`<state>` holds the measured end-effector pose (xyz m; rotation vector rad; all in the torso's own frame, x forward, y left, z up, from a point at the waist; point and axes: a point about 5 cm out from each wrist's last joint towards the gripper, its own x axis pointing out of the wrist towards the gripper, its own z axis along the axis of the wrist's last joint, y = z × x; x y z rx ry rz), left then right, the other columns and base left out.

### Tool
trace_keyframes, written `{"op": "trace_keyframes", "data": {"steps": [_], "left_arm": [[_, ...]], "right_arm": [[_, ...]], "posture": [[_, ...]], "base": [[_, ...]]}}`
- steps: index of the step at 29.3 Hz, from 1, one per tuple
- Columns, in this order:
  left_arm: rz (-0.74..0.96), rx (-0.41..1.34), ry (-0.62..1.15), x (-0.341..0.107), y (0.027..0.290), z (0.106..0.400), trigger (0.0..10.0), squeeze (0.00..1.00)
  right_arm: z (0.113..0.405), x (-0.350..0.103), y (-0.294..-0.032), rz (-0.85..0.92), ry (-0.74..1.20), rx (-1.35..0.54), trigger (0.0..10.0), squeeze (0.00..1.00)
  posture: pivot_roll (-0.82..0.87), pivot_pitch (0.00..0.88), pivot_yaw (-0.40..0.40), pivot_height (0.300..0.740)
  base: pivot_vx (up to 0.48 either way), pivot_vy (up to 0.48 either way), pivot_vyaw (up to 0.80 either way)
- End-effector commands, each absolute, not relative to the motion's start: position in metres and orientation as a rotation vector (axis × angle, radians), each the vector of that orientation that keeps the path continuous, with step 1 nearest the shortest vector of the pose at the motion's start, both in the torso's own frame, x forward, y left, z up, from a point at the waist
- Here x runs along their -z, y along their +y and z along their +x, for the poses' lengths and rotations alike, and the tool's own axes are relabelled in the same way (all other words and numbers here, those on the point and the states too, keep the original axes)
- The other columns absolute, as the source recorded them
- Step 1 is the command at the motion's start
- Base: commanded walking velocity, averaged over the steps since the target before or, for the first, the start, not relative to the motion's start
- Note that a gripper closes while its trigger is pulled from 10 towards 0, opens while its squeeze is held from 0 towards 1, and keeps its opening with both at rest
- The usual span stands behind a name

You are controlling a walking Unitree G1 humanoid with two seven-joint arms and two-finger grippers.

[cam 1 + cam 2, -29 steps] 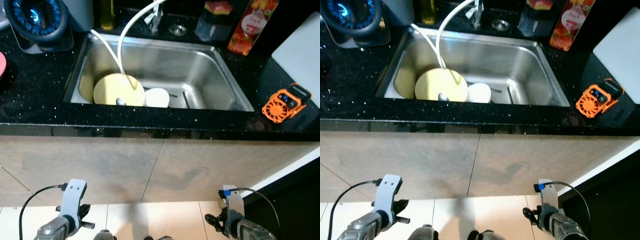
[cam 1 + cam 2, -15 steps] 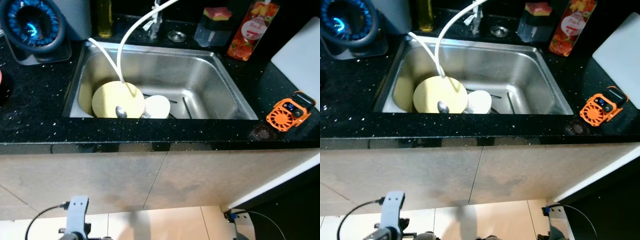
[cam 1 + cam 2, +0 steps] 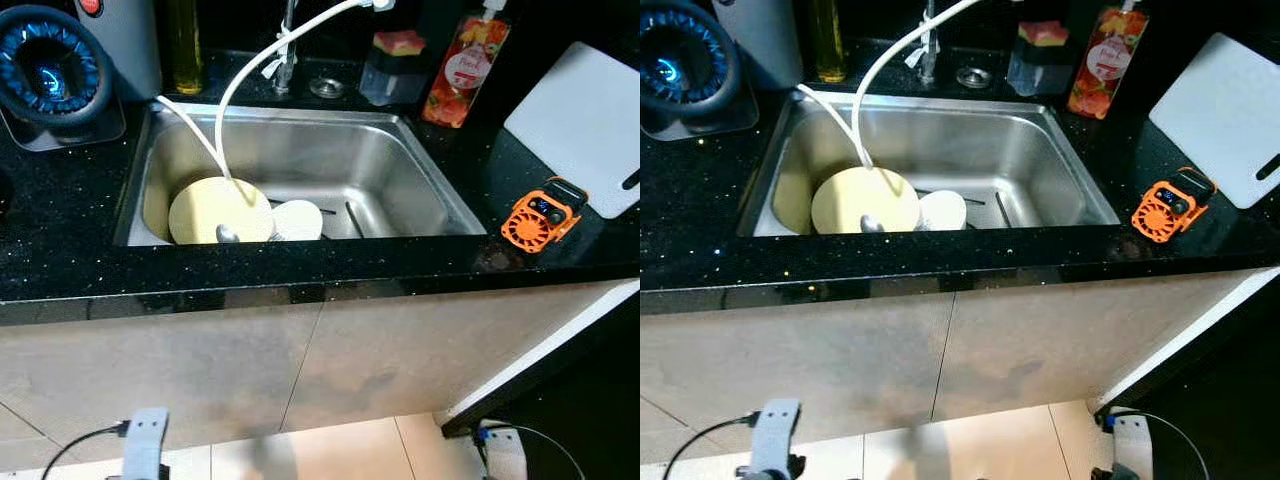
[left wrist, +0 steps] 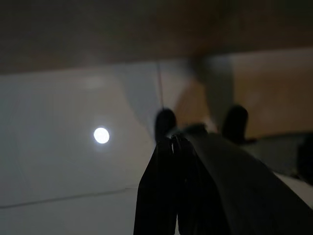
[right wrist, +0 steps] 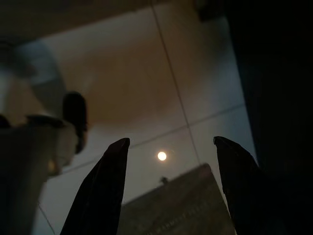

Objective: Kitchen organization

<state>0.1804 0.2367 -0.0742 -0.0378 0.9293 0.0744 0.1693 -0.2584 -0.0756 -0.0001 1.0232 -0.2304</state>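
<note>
A steel sink (image 3: 395,165) is set in a black speckled counter (image 3: 60,260). In it a pale yellow plate (image 3: 215,208) leans beside a smaller white dish (image 3: 298,219), and a spoon (image 3: 227,235) rests at the plate's front edge. A white hose (image 3: 232,85) curves down from the tap into the sink. Both arms hang low by the tiled floor. My left gripper (image 4: 171,142) is shut with nothing in it. The right gripper (image 5: 171,147) is open over the floor tiles.
A round blue-lit device (image 3: 45,70) stands at the back left. A sponge holder (image 3: 392,68) and a red bottle (image 3: 462,68) are behind the sink. An orange gadget (image 3: 540,212) and a white cutting board (image 3: 585,125) lie on the right counter.
The camera has tilted up and shifted, so the counter sits lower in view and the arms have dropped almost out of the bottom. Nothing in the sink has moved.
</note>
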Motion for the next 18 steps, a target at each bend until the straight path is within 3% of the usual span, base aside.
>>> {"op": "trace_keyframes", "data": {"steps": [1, 8, 18], "left_arm": [[-0.021, -0.077, 0.909, 0.07, 0.239, 0.187, 10.0, 0.0], [-0.017, -0.028, 0.912, 0.069, 0.227, 0.197, 10.0, 0.0], [0.041, 0.046, 1.003, 0.083, 0.212, 0.176, 10.0, 0.0]], "right_arm": [[0.175, 0.076, -0.248, 0.001, 1.014, 0.214, 10.0, 0.0], [0.188, 0.076, -0.227, 0.025, 0.99, 0.179, 10.0, 0.0], [0.157, 0.089, -0.23, 0.037, 1.068, 0.235, 10.0, 0.0]], "posture": [[0.12, 0.034, -0.075, 0.74], [0.1, 0.021, -0.032, 0.74], [0.09, 0.039, -0.042, 0.74]], "base": [[0.0, 0.0, 0.0], [0.0, 0.0, 0.0], [0.0, 0.0, 0.0]]}}
